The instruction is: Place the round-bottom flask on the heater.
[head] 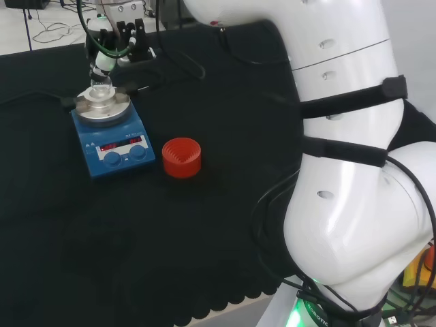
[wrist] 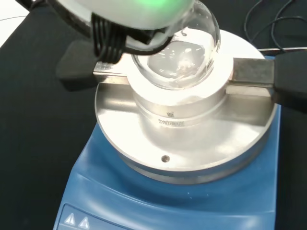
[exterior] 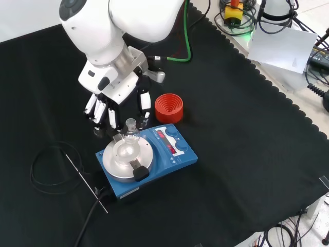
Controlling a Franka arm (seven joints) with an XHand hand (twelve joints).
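Front view: the hand (exterior: 110,100) hangs from the white arm (exterior: 118,23) with its fingers (exterior: 145,103) pointing down toward the black cloth (exterior: 247,154). The fingers are nearly straight and spread apart. At the fingertips is the flask (exterior: 128,146), a clear glass ball with a short neck that rises toward the hand. From this view it cannot be told whether a fingertip touches the neck.

The flask is upright at the round metal block (exterior: 126,159) on top of the blue heater (exterior: 164,154). Wrist view: the glass ball (wrist: 180,52) is at the block's well (wrist: 180,108), with the heater's blue casing (wrist: 144,206) beneath.

A red ribbed stand (exterior: 168,107) lies on the cloth just beside the hand, on its right in the front view, apart from the heater. A black cable (exterior: 49,170) loops on the cloth on the hand's other side.

Head view: the hand (head: 116,41) hangs directly above the flask (head: 101,88) and heater (head: 112,139).
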